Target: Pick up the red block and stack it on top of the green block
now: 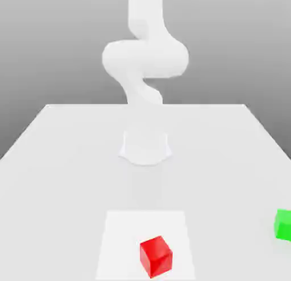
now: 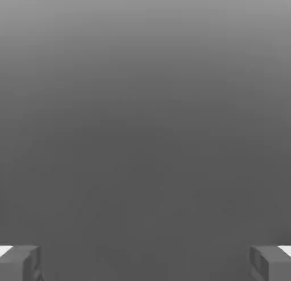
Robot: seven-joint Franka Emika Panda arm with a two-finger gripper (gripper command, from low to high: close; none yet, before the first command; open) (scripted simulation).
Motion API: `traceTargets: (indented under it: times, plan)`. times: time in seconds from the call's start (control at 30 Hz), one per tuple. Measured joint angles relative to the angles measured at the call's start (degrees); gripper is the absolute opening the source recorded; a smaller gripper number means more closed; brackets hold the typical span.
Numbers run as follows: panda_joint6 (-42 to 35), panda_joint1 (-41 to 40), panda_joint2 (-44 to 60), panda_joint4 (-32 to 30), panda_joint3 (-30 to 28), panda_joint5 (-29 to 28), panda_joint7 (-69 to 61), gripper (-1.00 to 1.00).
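Near the exterior view's left, the worktop [image 1: 62, 166] runs from its far corner down its side edge, and nothing of the stacking is done there or anywhere else. About midway across the worktop, towards the near edge, lies a white sheet [image 1: 122, 234]. The red block [image 1: 156, 256] sits on the near part of that sheet, towards its right side as the exterior view has it, turned at an angle to the sheet's edges. It is unstacked, so the pick is all to do.

About midway along the far edge of the worktop, set in from it, stands the base of the robot arm [image 1: 145, 64], its upper part raised well above the surface and well apart from both blocks. In the hand view the fingers [image 2: 145, 264] are spread wide, with nothing between them.

At the exterior view's right, close to that picture's border and partly cut off by it, is the green block [image 1: 283, 225]. It lies on the worktop, farther from the near edge than the red one and well apart from it, and its visible top is free to take a block.

The task looks to be at its very start. Left to do, by my judgement: reach down to the red block, line up with its turned faces, grip, lift, carry it across, set it squarely on the green one and let go.
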Motion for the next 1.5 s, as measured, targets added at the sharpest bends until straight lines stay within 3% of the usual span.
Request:
traceTargets:
  times: [0.43, 0.8, 0.97, 1.0, 1.23, 1.4, 1.5]
  plan:
    - [10.9, 5.8, 27.4, -5.9, -4.1, 3.6, -14.5, 0.0]
    - [20.5, 6.9, 50.0, -10.8, -4.2, 2.3, -23.4, 0.0]
    - [28.5, 5.8, 60.3, -9.8, -2.7, 3.7, -25.2, 0.0]
    - [29.5, 5.6, 61.5, -9.6, -2.5, 3.9, -25.4, -1.0]
    - [29.3, 5.5, 61.4, -9.6, -2.4, 3.8, -25.3, -1.0]
    - [21.8, 6.6, 52.5, -11.0, -3.5, 1.8, -23.9, -1.0]
    - [19.2, 10.8, 51.0, -10.0, 0.7, 0.2, -25.6, -1.0]
